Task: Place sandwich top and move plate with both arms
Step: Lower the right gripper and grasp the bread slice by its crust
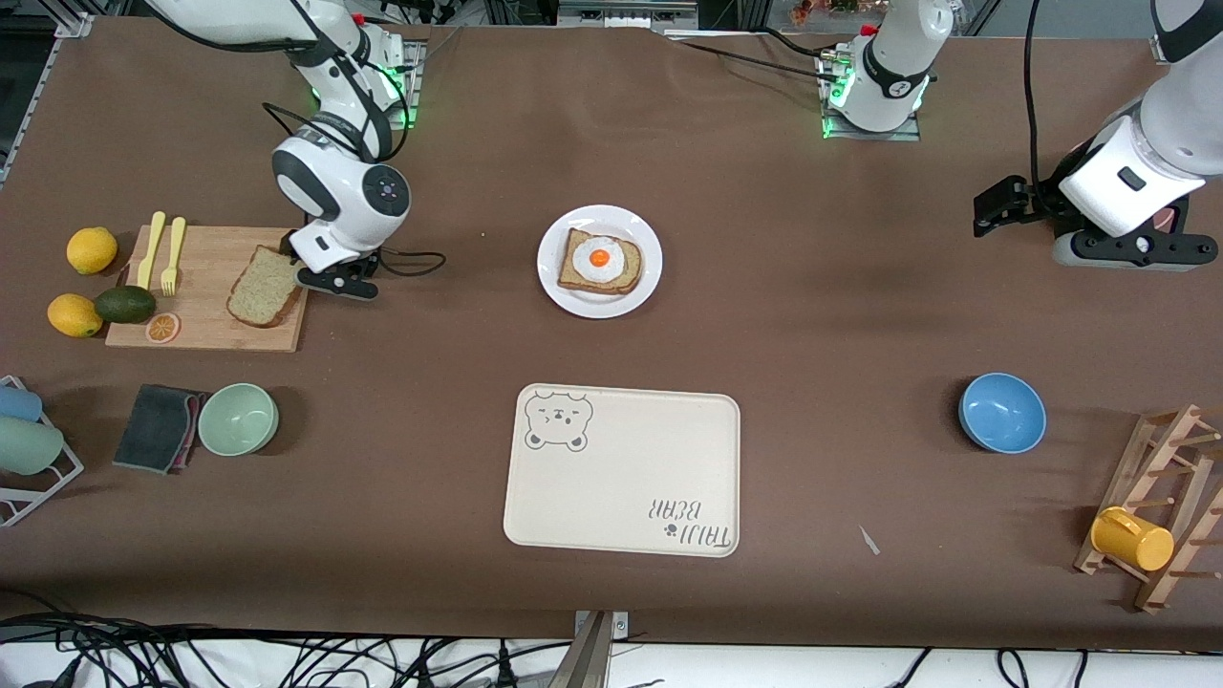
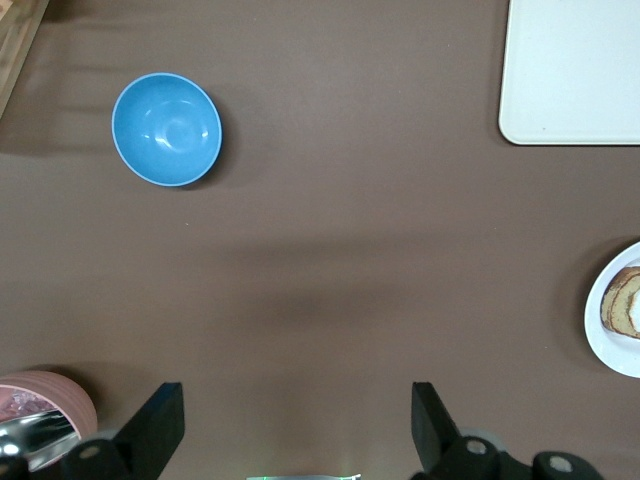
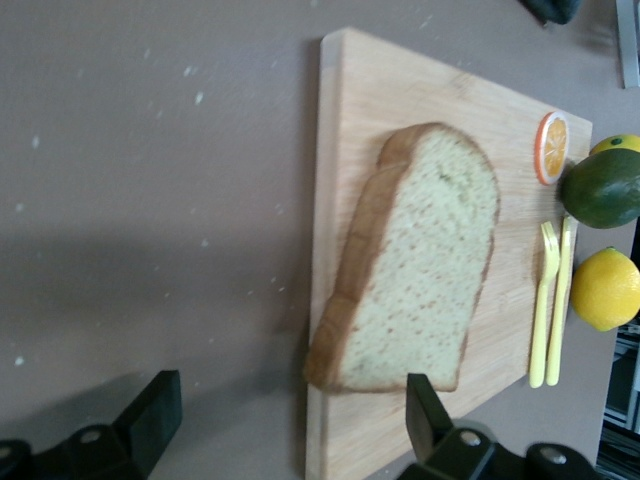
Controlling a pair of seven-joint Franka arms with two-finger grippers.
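Observation:
The sandwich top (image 1: 263, 299), a speckled tan slice with a brown crust, lies flat on a wooden cutting board (image 1: 205, 277) toward the right arm's end of the table. My right gripper (image 1: 332, 278) hangs open just over the board's edge beside the slice; in the right wrist view the gripper (image 3: 290, 420) straddles that edge, with the sandwich top (image 3: 420, 270) close to one finger and not held. The white plate (image 1: 602, 304) sits mid-table and carries a bread slice with a fried egg (image 1: 600, 258). My left gripper (image 1: 994, 205) waits open over bare table, seen empty in its own view (image 2: 295, 425).
On the board lie a yellow fork and knife (image 1: 162, 250) and an orange slice (image 1: 162, 328), with two lemons (image 1: 92, 250) and an avocado (image 1: 125, 304) beside it. A green bowl (image 1: 238, 419), a grey cloth (image 1: 158, 427), the bear tray (image 1: 621, 497), a blue bowl (image 1: 1001, 412) and a mug rack (image 1: 1161, 506) stand nearer the camera.

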